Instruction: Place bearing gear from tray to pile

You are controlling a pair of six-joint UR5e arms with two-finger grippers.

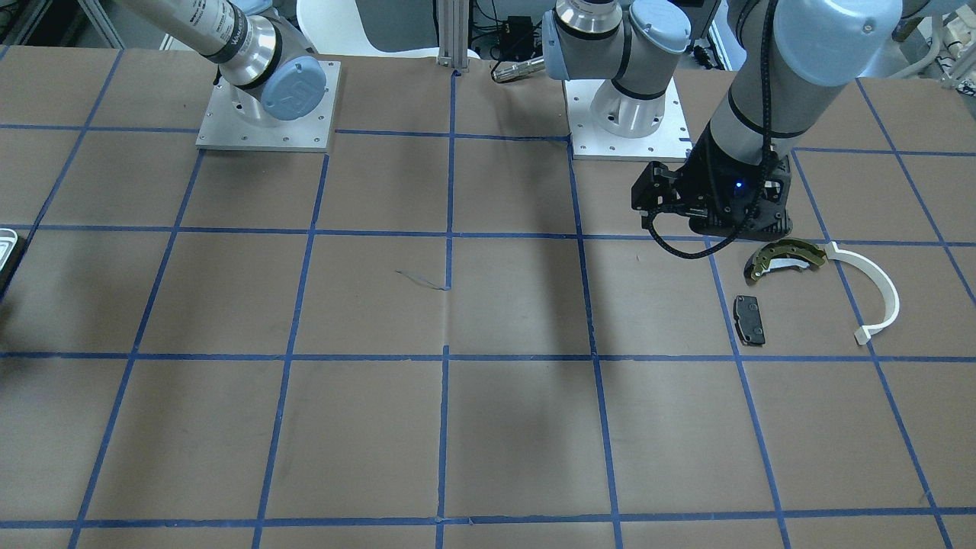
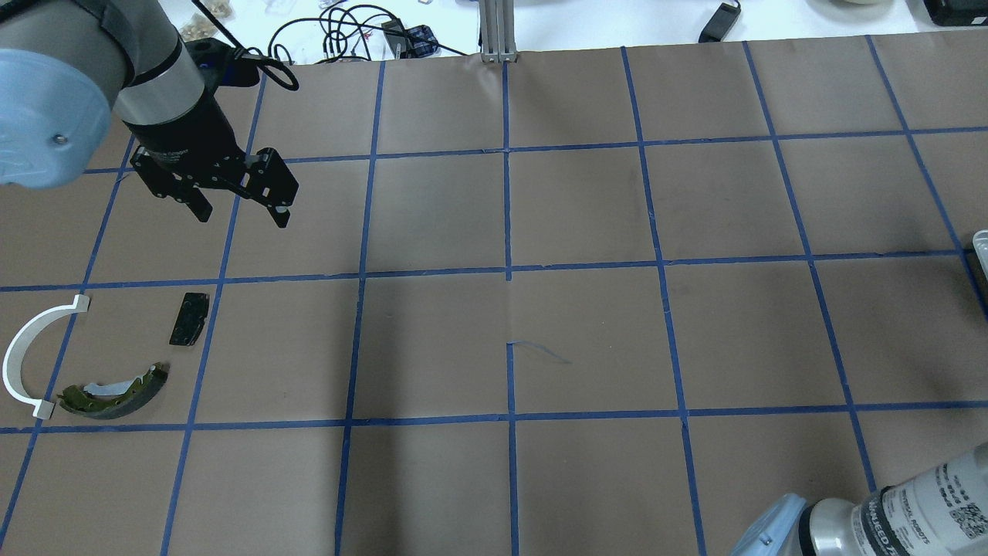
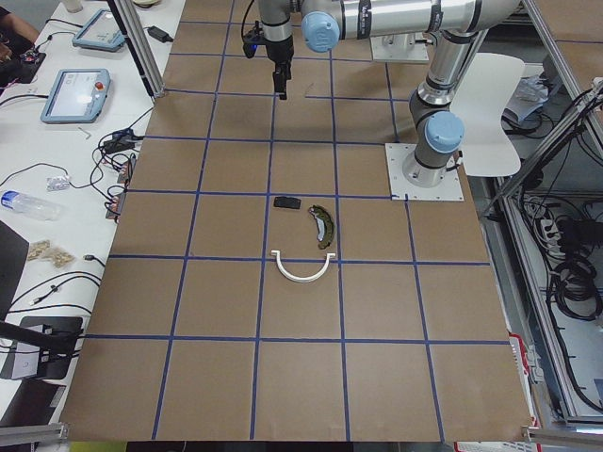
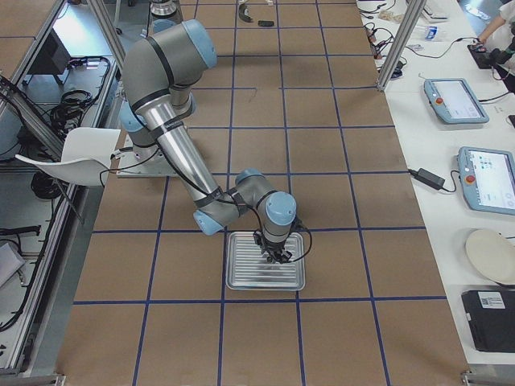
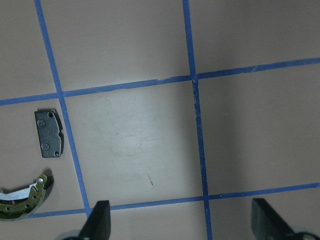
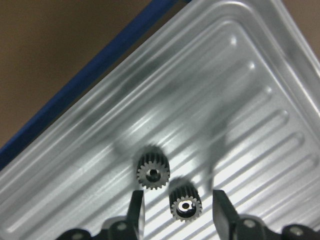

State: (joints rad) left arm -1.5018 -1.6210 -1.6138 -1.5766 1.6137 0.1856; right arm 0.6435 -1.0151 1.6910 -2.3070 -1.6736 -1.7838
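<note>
Two small dark toothed bearing gears lie in the ribbed silver tray [image 6: 240, 75]. One gear [image 6: 185, 202] sits between the fingers of my right gripper [image 6: 177, 195], which is open and low over the tray [image 4: 241, 283]. The other gear [image 6: 153, 172] lies just outside the fingers. The pile is on the left side of the table: an olive-gold brake shoe [image 2: 116, 394], a white curved arc [image 2: 27, 355] and a black pad [image 2: 189, 318]. My left gripper [image 2: 239, 208] is open and empty, hovering above the table beyond the pile.
Brown paper with a blue tape grid covers the table. The two arm base plates [image 1: 267, 107] [image 1: 625, 114] stand along the robot's edge. The tray's edge shows at the table's side [image 2: 980, 247]. Cables and tablets lie off the table [image 3: 75, 94].
</note>
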